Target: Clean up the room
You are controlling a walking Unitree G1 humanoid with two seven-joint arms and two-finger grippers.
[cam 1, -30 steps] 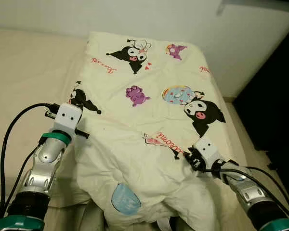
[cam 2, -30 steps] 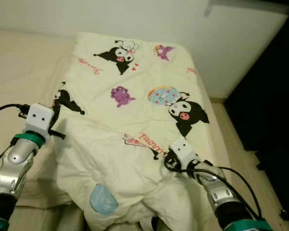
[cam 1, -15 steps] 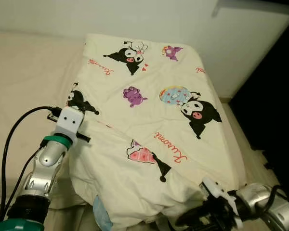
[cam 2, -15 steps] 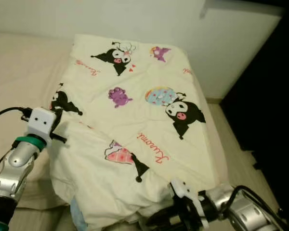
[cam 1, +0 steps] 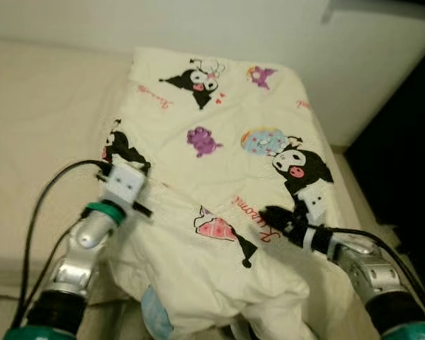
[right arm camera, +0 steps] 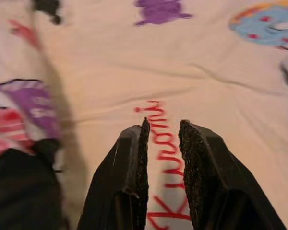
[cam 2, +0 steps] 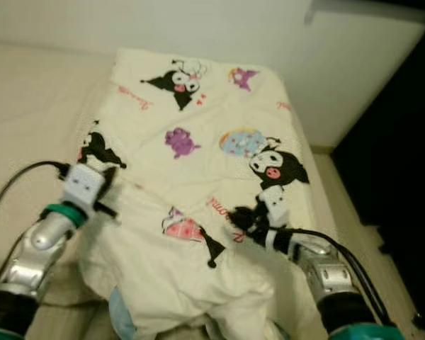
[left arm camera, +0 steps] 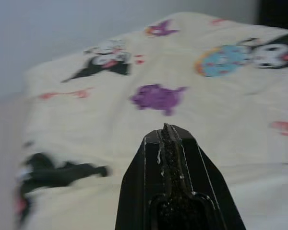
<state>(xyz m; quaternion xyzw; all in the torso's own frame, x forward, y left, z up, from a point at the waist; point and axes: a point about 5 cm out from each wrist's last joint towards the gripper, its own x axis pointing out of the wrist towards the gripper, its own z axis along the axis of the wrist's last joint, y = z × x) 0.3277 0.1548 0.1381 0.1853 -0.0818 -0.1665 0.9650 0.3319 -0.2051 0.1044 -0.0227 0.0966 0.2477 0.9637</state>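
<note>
A cream cartoon-print blanket [cam 1: 227, 163] lies spread over the right half of a beige bed [cam 1: 35, 106], its near end bunched and hanging off the foot. At the blanket's left edge, beside a black cartoon figure [cam 1: 124, 147], the robot's left gripper [left arm camera: 166, 132] hovers with its fingers pressed together, holding nothing. Near the middle of the blanket's lower half sits a pink cake print [cam 1: 214, 227]. Just right of it the right gripper [right arm camera: 162, 127] hovers over red lettering [right arm camera: 165, 143], fingers parted by a narrow gap, holding nothing. Right of the blanket, a white wall [cam 1: 354, 64] meets pale wood floor.
</note>
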